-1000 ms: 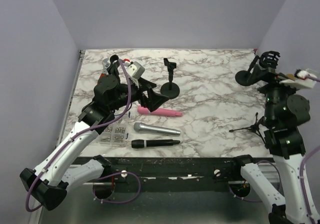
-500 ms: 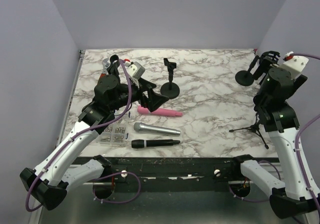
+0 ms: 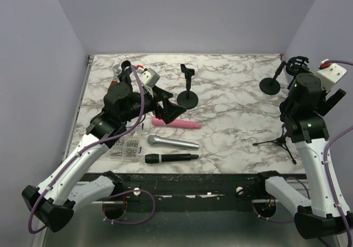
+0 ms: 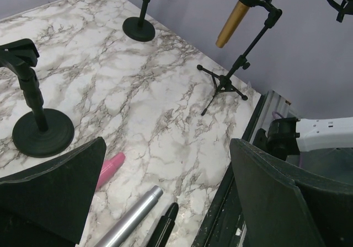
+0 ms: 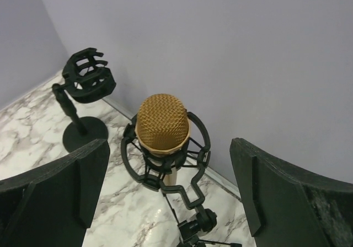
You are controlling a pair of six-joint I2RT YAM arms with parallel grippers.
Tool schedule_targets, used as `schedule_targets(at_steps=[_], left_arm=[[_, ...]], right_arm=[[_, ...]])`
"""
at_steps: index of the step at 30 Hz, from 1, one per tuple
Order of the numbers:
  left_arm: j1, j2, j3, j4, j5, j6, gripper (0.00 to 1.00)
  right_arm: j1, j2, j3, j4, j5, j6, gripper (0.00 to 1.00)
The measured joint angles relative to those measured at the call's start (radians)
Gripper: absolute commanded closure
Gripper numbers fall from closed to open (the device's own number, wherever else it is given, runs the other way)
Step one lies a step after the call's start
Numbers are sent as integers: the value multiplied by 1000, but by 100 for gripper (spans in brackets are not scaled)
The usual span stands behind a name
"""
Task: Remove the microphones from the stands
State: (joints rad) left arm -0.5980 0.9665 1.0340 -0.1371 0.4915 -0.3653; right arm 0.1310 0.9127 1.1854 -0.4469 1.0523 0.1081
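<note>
Gold-mesh microphone (image 5: 162,124) sat in its black shock mount (image 5: 202,142) atop the tripod stand (image 4: 223,83), near the tabletop's (image 3: 231,112) right edge. The right claw (image 5: 168,148) hung above it, spread wide and empty (no contact). The left claw (image 4: 166,143) likewise gaped, holding nothing.

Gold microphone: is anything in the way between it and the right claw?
Nothing visible is. The right gripper is open, with only air before the gold microphone, which sits inside its black shock mount.
</note>
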Motion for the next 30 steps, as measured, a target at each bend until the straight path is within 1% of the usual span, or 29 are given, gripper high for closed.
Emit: schedule_targets(at_steps=[5, 6, 8, 9, 13, 14, 15, 17, 19, 20, 22, 24, 25, 27, 30], left_arm=[[0, 0, 0, 0, 0, -2, 1], [0, 0, 0, 0, 0, -3, 2], [0, 0, 0, 0, 1, -3, 1], [0, 0, 0, 0, 1, -3, 1], [0, 0, 0, 0, 2, -3, 1], [0, 0, 0, 0, 4, -4, 2], [0, 0, 0, 0, 6, -4, 1], [0, 2, 0, 1, 11, -6, 1], [0, 4, 0, 1, 16, -7, 1], [0, 5, 0, 2, 18, -8, 1], [0, 8, 0, 2, 19, -10, 1], [0, 10, 0, 2, 21, -13, 2], [0, 12, 0, 3, 22, -14, 1], [0, 14, 0, 8, 23, -18, 1], [0, 15, 0, 9, 23, -19, 1]], right_arm=[[-68, 13, -40, 14, -1, -5, 2], [-79, 21, -45, 16, -4, -5, 4], [-101, 47, -50, 19, -10, -4, 15], [-108, 59, -50, 20, -13, -4, 17], [-119, 80, -66, 59, -16, -21, 18], [-120, 82, -70, 66, -16, -24, 17], [-120, 82, -72, 72, -18, -26, 14], [-124, 87, -78, 87, -26, -28, 12], [-136, 91, -80, 94, -33, -26, 13], [-143, 93, -81, 96, -36, -26, 15], [-153, 98, -83, 102, -43, -27, 21], [-159, 105, -85, 111, -48, -26, 33], [-159, 109, -87, 114, -49, -27, 41], [-161, 115, -93, 121, -55, -29, 52], [-163, 119, -93, 132, -63, -39, 64]])
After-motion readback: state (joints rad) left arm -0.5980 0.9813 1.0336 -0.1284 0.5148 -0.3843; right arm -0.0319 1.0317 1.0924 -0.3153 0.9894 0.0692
